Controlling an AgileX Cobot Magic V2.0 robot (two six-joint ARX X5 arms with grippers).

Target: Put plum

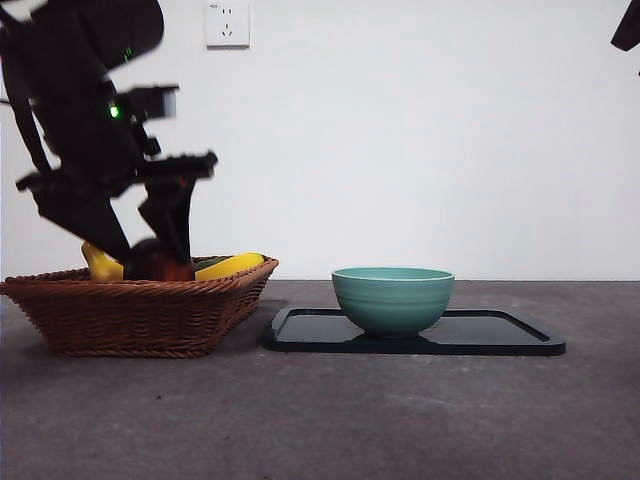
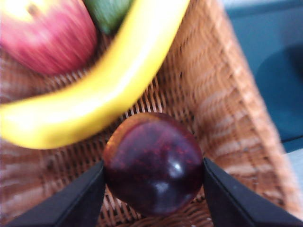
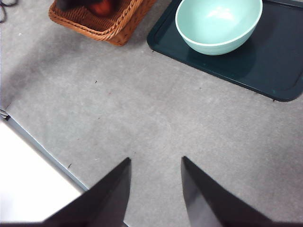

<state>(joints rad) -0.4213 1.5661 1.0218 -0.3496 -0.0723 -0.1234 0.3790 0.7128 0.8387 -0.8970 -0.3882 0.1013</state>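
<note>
- Your left gripper [image 2: 154,189] is down inside the brown woven wicker basket [image 1: 140,310], with one black jaw pressed against each side of the glossy, dark maroon-purple round plum [image 2: 154,163], clamping it.
- You can see the plum's smooth skin carrying a small bright highlight and a paler, amber-tinged patch along one edge (the wrist view is slightly blurred).
- The plum is held above the basket's weave, just beside a long curved yellow banana [image 2: 94,90]; beyond the banana lie a red-and-yellow apple [image 2: 45,35] and a dark green fruit [image 2: 109,12].
- In the front view, the plum shows only as a dark round shape between the jaws at the basket's rim.
- Your right gripper [image 3: 154,165] hangs above bare grey tabletop [image 3: 142,109], jaws parted and holding nothing.
- A pale teal ceramic bowl [image 1: 392,297] stands on a flat black rectangular tray [image 1: 500,335] beside the basket.
</note>
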